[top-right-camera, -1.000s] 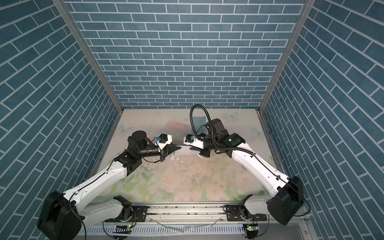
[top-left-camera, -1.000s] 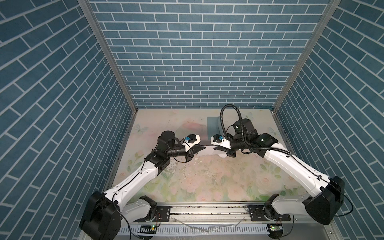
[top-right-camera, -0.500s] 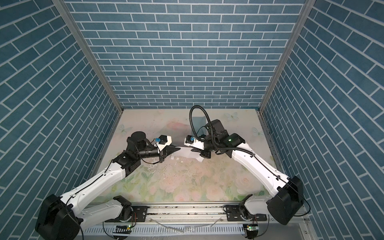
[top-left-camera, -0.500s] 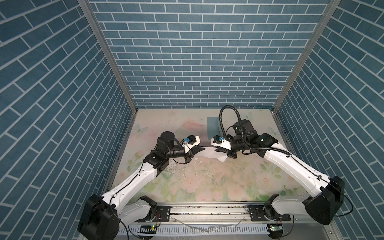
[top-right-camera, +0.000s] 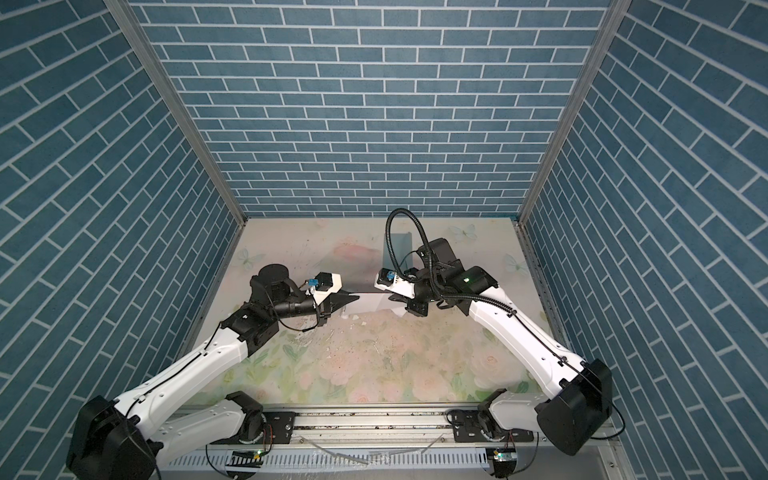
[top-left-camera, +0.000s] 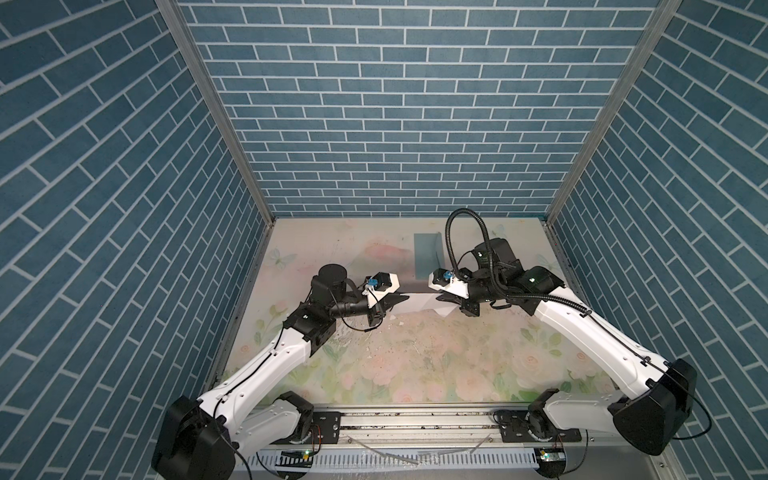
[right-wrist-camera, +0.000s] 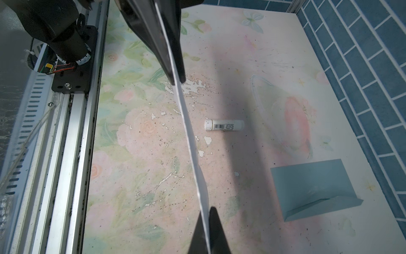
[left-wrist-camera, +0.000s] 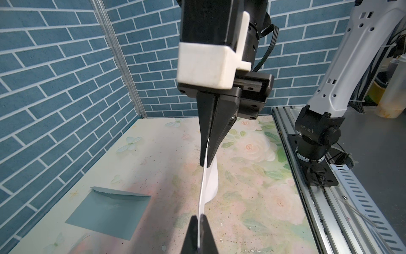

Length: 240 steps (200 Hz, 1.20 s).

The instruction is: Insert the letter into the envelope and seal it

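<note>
Left pincer (top-left-camera: 398,298): pressed together on one end of the letter (right-wrist-camera: 191,136). It is raised above the counter (top-left-camera: 415,365) and points toward the right arm.
Right pincer (top-left-camera: 441,297): pressed together on the opposite end of the same sheet, facing the left pincer with the tips well apart.
Letter: white sheet spanning the gap between the two pincers, clear of the counter at both gripped ends. Both wrist views show it nearly edge-on. The middle bows slightly, and part of the sheet hangs down on the side nearer the arm bases. Whether that lower part touches the counter cannot be determined.
Envelope (top-left-camera: 426,254): teal, lying flat on the counter near the back wall, behind the right pincer and apart from the letter. The flap (right-wrist-camera: 320,209) stands slightly raised along one long edge. Neither pincer touches it.
White tube (right-wrist-camera: 224,125): capped, with a barcode label, lying on its side on the counter. It sits below the held sheet, toward the envelope side, and nothing touches it.
Counter: floral print with flaked, speckled patches in the centre.
Enclosure: blue brick-pattern walls (top-left-camera: 395,124) on three sides, with the arm bases on a metal rail (top-left-camera: 415,419) at the front edge.
</note>
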Each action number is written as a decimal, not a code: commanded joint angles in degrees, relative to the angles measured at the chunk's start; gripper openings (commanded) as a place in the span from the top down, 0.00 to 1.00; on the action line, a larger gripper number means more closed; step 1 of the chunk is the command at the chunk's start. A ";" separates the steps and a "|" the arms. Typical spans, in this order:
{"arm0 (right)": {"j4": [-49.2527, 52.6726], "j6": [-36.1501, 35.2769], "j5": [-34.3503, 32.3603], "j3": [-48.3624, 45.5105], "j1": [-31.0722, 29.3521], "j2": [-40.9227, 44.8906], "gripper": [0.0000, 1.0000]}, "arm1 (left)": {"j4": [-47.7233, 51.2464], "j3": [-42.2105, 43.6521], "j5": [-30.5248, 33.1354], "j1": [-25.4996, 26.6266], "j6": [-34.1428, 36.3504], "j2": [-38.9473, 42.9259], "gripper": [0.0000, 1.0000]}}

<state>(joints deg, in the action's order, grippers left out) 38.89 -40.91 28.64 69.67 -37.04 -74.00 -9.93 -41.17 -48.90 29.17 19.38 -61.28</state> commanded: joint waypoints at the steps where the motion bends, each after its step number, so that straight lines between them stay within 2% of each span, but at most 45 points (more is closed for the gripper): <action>1: 2.33 -2.15 -1.26 -1.37 0.52 0.36 1.00 | 1.58 0.83 0.42 0.02 1.06 0.63 1.00; 30: 2.32 -1.95 -2.55 -2.58 1.75 1.08 0.94 | 1.85 0.91 0.74 0.06 1.37 0.88 1.00; 88: 1.88 -1.72 -1.88 -4.74 4.58 3.41 0.94 | 2.49 0.83 0.86 0.01 1.60 1.18 1.00; 130: 2.62 -1.98 -1.75 -5.09 5.13 4.08 1.00 | 2.61 0.83 1.02 0.02 1.72 1.16 1.00; 214: 3.71 -3.69 0.36 -4.63 5.21 4.21 1.00 | 2.29 0.74 1.17 0.01 1.45 1.02 1.00; 225: 3.64 -3.66 0.99 -4.63 5.22 4.21 1.00 | 2.21 0.74 1.32 0.01 1.37 1.15 0.95; 240: 3.47 -3.66 2.10 -4.53 5.22 4.21 1.00 | 1.46 0.74 1.90 0.01 0.74 1.21 0.83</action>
<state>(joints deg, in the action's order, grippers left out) 40.25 -42.00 28.51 66.15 -32.42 -70.85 -8.36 -41.10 -47.77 29.39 20.27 -60.93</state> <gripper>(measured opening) 0.043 0.105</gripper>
